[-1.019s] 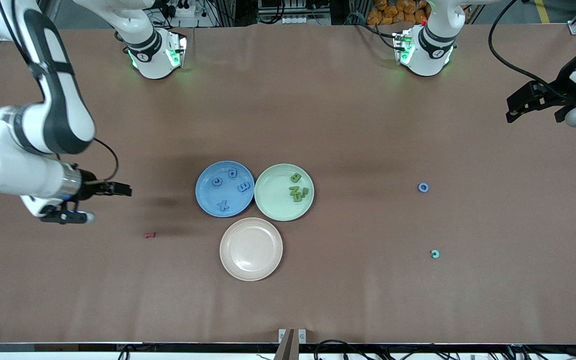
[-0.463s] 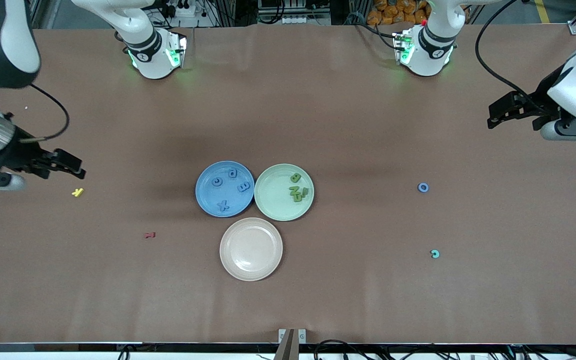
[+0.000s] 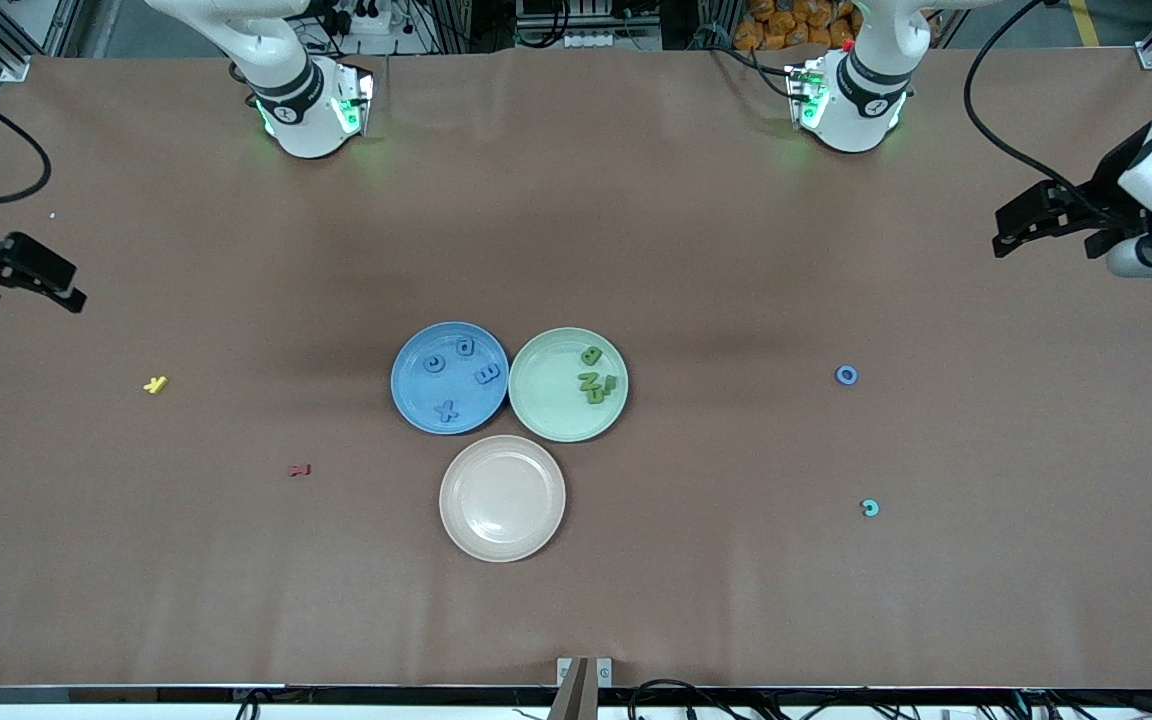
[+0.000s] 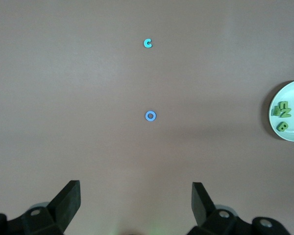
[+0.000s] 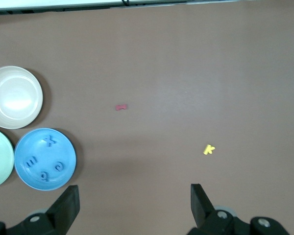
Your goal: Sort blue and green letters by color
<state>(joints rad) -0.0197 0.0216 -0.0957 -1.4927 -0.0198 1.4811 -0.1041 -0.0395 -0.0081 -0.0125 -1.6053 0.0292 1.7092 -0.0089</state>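
Note:
Several blue letters (image 3: 487,374) lie in the blue plate (image 3: 406,388). Olive-green letters (image 3: 593,382) lie in the pale green plate (image 3: 544,392) beside it. A blue O (image 3: 846,375) and a teal C (image 3: 870,508) lie loose on the table toward the left arm's end; both show in the left wrist view, the O (image 4: 150,116) and the C (image 4: 147,43). My left gripper (image 3: 1046,245) hangs open and empty over bare table at that end. My right gripper (image 3: 34,298) hangs open and empty over the table's edge at the right arm's end.
An empty beige plate (image 3: 502,497) sits nearer the front camera than the other two plates. A small yellow letter (image 3: 155,384) and a dark red letter (image 3: 300,469) lie on the table toward the right arm's end.
My right gripper has drawn back from beside the plates to the table's edge, uncovering the yellow letter. My left gripper shifted a little at its end. No letter moved.

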